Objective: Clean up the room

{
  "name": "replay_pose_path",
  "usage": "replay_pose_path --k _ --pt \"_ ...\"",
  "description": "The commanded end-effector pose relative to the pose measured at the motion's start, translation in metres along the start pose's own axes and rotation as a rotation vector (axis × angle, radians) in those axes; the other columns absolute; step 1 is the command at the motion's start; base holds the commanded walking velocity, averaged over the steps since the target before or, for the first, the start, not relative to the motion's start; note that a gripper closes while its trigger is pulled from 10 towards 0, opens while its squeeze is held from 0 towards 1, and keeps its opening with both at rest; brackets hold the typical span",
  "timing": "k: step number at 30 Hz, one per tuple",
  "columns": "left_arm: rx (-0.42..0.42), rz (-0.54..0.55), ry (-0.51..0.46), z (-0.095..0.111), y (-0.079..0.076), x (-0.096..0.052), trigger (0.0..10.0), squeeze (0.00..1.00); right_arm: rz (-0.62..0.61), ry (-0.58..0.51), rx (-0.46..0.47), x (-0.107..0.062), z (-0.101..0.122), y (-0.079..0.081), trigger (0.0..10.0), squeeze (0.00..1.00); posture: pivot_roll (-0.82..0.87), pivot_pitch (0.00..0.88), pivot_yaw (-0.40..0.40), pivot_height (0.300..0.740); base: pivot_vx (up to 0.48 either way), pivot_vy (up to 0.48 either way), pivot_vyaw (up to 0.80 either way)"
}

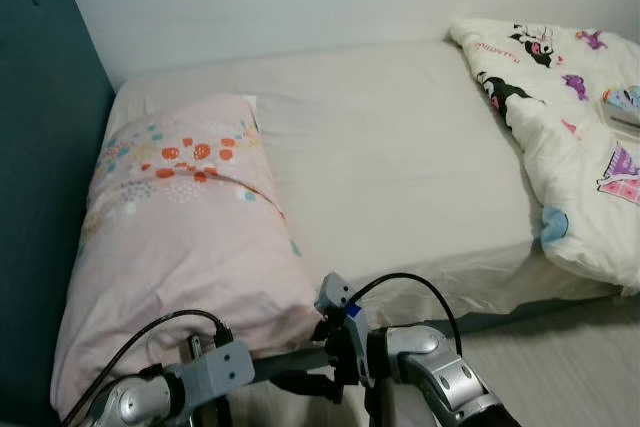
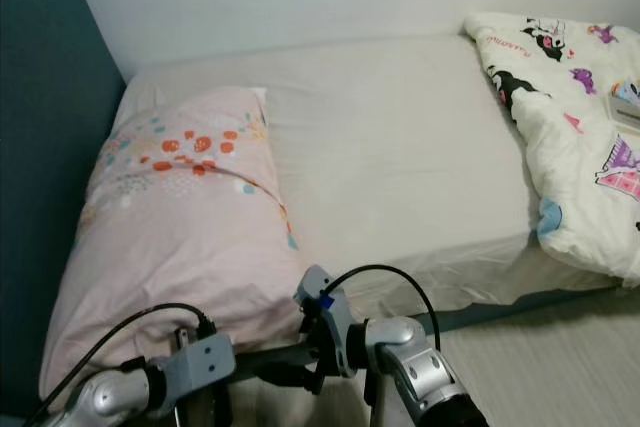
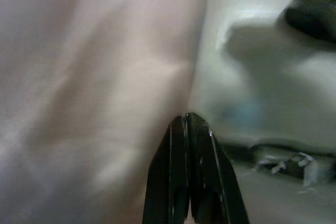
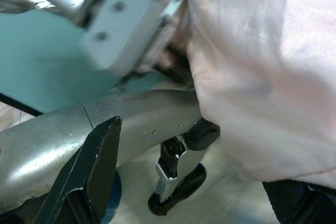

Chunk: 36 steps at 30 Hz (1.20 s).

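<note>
Risk as I judge it: my left gripper (image 3: 189, 124) has its two black fingers pressed flat together with nothing between them, right against the near end of the pale pink fabric pillow with orange and blue print (image 1: 190, 237), while my right gripper (image 4: 199, 182) stands spread wide just beside that same overhanging end, so a pinch now could catch only loose cover cloth and let the pillow sag or slide off. It lies lengthwise along the teal headboard side of the cream-sheeted mattress (image 1: 400, 157). Soft, plump, lightly creased, near corner drooping.
</note>
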<state>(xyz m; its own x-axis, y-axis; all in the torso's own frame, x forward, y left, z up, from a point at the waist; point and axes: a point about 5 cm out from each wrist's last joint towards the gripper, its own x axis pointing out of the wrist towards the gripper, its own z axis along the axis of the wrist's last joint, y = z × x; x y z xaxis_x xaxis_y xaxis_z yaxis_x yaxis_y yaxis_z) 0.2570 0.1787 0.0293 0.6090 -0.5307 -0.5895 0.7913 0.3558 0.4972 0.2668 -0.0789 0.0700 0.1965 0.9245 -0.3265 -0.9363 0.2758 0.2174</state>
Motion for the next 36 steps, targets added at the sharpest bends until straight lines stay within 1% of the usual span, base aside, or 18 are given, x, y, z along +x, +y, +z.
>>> replay_pose_path --k 1,2,4,5,8,9,12,14,15,17,19,22,26,28,29,31,32,36 --pt "0.005 0.016 0.04 -0.003 0.001 0.009 0.0 0.0 0.016 0.001 0.014 0.002 -0.003 0.005 10.0 0.0 -0.03 0.242 -0.039 0.582 0.0 0.0 0.0" --pt "0.005 0.016 0.04 -0.003 0.001 0.009 0.0 0.0 0.016 0.001 0.014 0.002 -0.003 0.005 10.0 0.0 -0.03 0.242 -0.039 0.582 0.0 0.0 0.0" --pt "0.021 0.077 0.04 0.01 0.024 0.025 0.0 0.0 0.015 0.003 0.016 0.001 -0.005 0.007 10.0 0.0 -0.03 0.247 -0.031 0.582 0.0 0.0 0.0" --pt "0.021 0.077 0.04 0.01 0.024 0.025 0.0 0.0 0.015 0.003 0.016 0.001 -0.005 0.007 10.0 0.0 -0.03 0.247 -0.031 0.582 0.0 0.0 0.0" --pt "0.093 0.109 0.041 0.033 0.048 0.042 0.0 0.0 0.008 0.006 0.023 -0.001 -0.007 0.009 10.0 0.0 -0.04 0.251 -0.01 0.582 0.0 0.0 0.0" --pt "0.093 0.109 0.041 0.033 0.048 0.042 0.0 0.0 0.008 0.006 0.023 -0.001 -0.007 0.009 10.0 0.0 -0.04 0.251 -0.01 0.582 0.0 0.0 0.0" --pt "0.142 0.142 0.045 0.045 0.061 0.049 0.0 0.0 0.002 0.009 0.027 -0.002 -0.009 0.011 10.0 0.0 -0.04 0.253 -0.004 0.582 0.0 0.0 0.0" --pt "0.182 0.193 0.045 0.061 0.073 0.056 0.0 0.0 -0.004 0.012 0.031 -0.002 -0.011 0.012 10.0 0.0 -0.04 0.254 0.001 0.582 0.0 0.0 0.0" --pt "0.182 0.193 0.045 0.061 0.073 0.056 0.0 0.0 -0.004 0.012 0.031 -0.002 -0.011 0.012 10.0 0.0 -0.04 0.254 0.001 0.582 0.0 0.0 0.0" --pt "0.216 0.269 0.042 0.081 0.088 0.063 0.0 0.0 -0.01 0.012 0.038 -0.003 -0.013 0.013 10.0 0.0 -0.05 0.253 0.008 0.582 0.0 0.0 0.0" --pt "0.216 0.269 0.042 0.081 0.088 0.063 0.0 0.0 -0.01 0.012 0.038 -0.003 -0.013 0.013 10.0 0.0 -0.05 0.253 0.008 0.582 0.0 0.0 0.0" --pt "0.283 0.363 0.061 0.098 0.107 0.065 0.0 0.0 -0.018 0.012 0.042 -0.003 -0.013 0.014 10.0 0.0 -0.06 0.251 0.017 0.582 0.0 0.0 0.0" --pt "0.308 0.407 0.072 0.103 0.116 0.063 0.0 0.0 -0.021 0.012 0.042 -0.003 -0.013 0.014 10.0 0.0 -0.06 0.249 0.019 0.582 0.0 0.0 0.0" --pt "0.335 0.464 0.089 0.108 0.13 0.057 0.0 0.0 -0.026 0.013 0.042 -0.004 -0.013 0.014 10.0 0.0 -0.07 0.251 0.021 0.582 0.0 0.0 0.0" --pt "0.335 0.464 0.089 0.108 0.13 0.057 0.0 0.0 -0.026 0.013 0.042 -0.004 -0.013 0.014 10.0 0.0 -0.07 0.251 0.021 0.582 0.0 0.0 0.0" --pt "0.368 0.54 0.104 0.113 0.147 0.049 0.0 0.0 -0.031 0.015 0.042 -0.005 -0.013 0.014 10.0 0.0 -0.07 0.25 0.023 0.582 0.0 0.0 0.0" --pt "0.368 0.54 0.104 0.113 0.147 0.049 0.0 0.0 -0.031 0.015 0.042 -0.005 -0.013 0.014 10.0 0.0 -0.07 0.25 0.023 0.582 0.0 0.0 0.0" --pt "0.443 0.668 0.159 0.114 0.173 0.032 0.0 0.0 -0.037 0.02 0.04 -0.006 -0.013 0.013 10.0 0.0 -0.08 0.248 0.019 0.582 0.0 0.0 0.0"
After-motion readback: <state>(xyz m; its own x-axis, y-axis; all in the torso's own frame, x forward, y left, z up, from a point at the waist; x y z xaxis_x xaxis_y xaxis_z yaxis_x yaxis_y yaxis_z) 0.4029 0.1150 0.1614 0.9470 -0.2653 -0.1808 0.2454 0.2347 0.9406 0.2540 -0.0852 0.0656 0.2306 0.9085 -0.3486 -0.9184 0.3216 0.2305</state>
